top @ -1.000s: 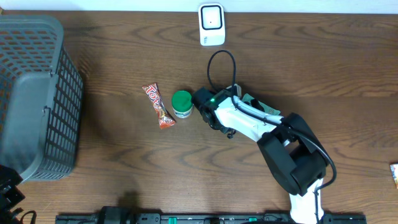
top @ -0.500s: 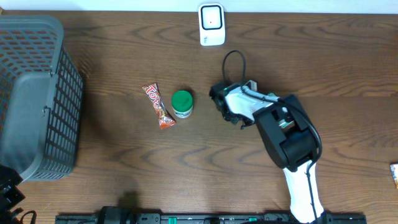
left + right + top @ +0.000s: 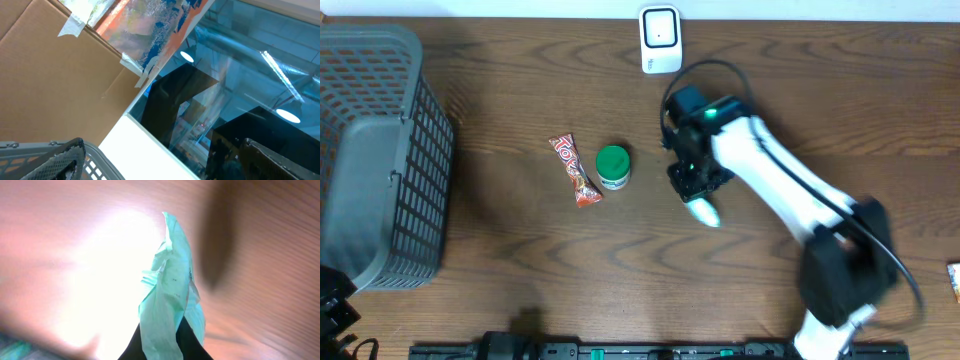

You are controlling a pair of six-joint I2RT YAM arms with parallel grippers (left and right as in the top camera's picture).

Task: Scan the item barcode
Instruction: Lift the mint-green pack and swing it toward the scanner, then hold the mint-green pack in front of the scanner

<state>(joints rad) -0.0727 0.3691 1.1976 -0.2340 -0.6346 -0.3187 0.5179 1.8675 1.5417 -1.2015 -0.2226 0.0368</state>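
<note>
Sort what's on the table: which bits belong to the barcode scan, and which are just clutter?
In the job:
- pale green packet, pinched in the right gripper
- white scanner

Lying about:
- candy bar
- green-lidded jar
- grey basket
- small item at the right edge

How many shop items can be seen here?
4: red candy bar, green-lidded tub beside it, pale packet in the right claw, a sliver of one at the right edge. The basket may hide more.

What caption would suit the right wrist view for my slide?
The right arm's dark fingers pinch a pale mint-green crinkled plastic packet, with the blurred brown wooden table behind.
</note>
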